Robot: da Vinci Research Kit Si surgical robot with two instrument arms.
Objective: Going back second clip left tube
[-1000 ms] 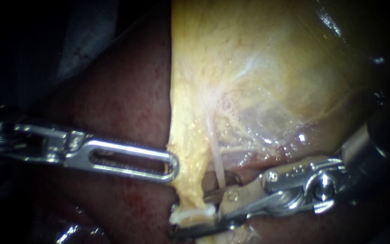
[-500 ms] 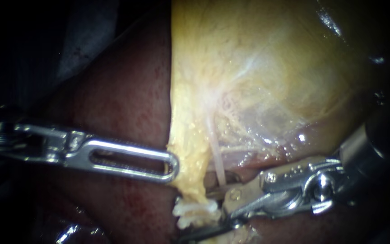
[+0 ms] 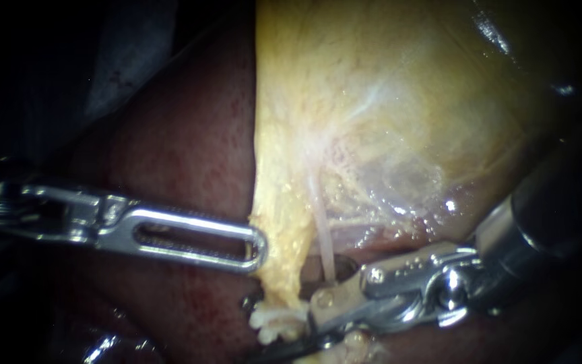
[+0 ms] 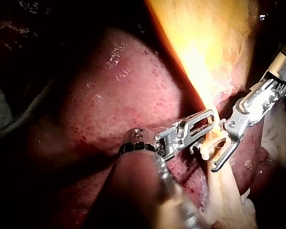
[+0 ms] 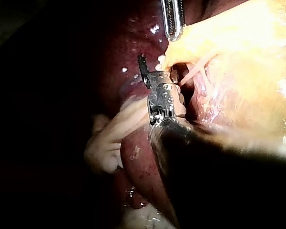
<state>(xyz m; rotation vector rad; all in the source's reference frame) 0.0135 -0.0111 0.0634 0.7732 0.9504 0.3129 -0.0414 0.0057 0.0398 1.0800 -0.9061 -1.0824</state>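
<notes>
The yellow gallbladder (image 3: 385,101) narrows to a fatty stalk (image 3: 281,263) that ends in a whitish frayed lump (image 3: 276,325). Beside it runs a thin pale tube (image 3: 325,243). My left instrument (image 3: 259,248) comes in level, its slotted jaws shut on the stalk's edge; the left wrist view shows the same hold (image 4: 210,117). My right instrument (image 3: 287,327) reaches in from the lower right. Its curved jaws stand open around the stalk's lower end, clearest in the left wrist view (image 4: 218,150). I cannot make out a clip for sure.
Dark red liver (image 3: 183,148) lies behind and below the stalk. In the right wrist view pale loose tissue (image 5: 109,138) hangs beside my right instrument's shaft (image 5: 195,152). Shiny wet tissue sits at the lower left.
My right instrument has slid to the left along the stalk's base. The whitish end of the stalk has gone from a flat band to a frayed lump. The left instrument has not moved.
</notes>
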